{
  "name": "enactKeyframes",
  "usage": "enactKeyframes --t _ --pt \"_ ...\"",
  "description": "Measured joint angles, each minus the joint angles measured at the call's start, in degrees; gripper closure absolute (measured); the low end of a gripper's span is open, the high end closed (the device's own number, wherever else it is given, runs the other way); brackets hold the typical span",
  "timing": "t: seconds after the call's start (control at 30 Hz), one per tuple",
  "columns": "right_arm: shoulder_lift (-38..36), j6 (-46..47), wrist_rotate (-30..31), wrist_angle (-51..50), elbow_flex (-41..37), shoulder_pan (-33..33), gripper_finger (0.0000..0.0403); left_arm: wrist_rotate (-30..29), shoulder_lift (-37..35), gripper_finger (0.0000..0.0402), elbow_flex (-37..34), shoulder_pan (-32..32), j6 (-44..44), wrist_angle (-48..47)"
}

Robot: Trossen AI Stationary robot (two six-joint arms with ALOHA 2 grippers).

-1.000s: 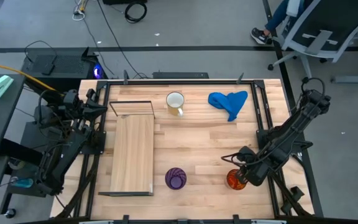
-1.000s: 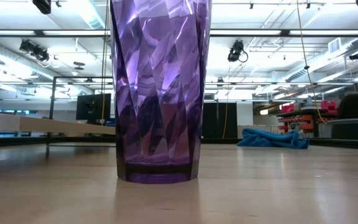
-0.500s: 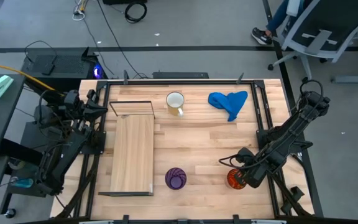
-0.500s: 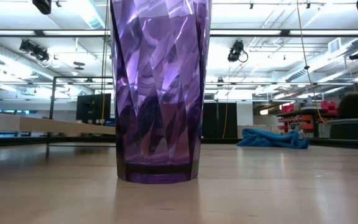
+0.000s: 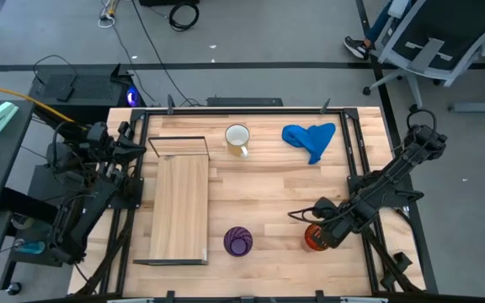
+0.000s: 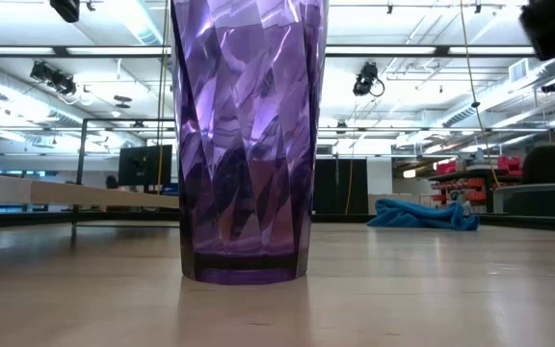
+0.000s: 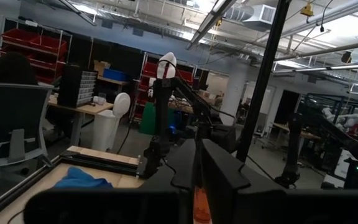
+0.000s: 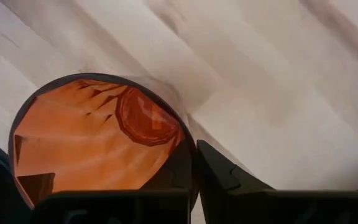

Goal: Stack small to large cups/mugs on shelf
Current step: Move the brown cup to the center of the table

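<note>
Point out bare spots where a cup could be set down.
The whole shelf is bare. Open tabletop lies between white mug, blue cloth and purple cup. It is crowded near the right gripper at the orange cup.

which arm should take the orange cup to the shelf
Right. Its gripper is already at the orange cup, a finger beside the rim. The left arm waits off the table's left edge, beyond the shelf.

Orange cup (image 5: 314,238) upright, front right. Purple cup (image 5: 238,241) upright, front centre. White mug (image 5: 237,139) at back. Shelf (image 5: 179,206) bare, left.
</note>
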Motion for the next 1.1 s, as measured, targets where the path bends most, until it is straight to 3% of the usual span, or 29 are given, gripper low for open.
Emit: enactKeyframes --t 0.27,0.7,0.9,1.1 --pt "-0.86 -14.38 3.28 -1.65 3.15 -9.59 0.0395 0.53 0.0 0.0373 0.0 0.01 0.05 -0.91" --pt "-0.11 -48.4 5.22 -2.92 17.64 -34.73 0.0396 0.63 0.0 0.0371 0.0 0.01 0.12 -0.93" --pt "6.77 -62.51 1.95 -5.26 28.5 -43.9 0.0396 0.63 0.0 0.0375 0.0 0.01 0.12 -0.93" --pt "18.62 -73.72 -4.04 -8.97 42.44 -47.52 0.0396 0.63 0.0 0.0376 0.0 -0.01 0.12 -0.93"
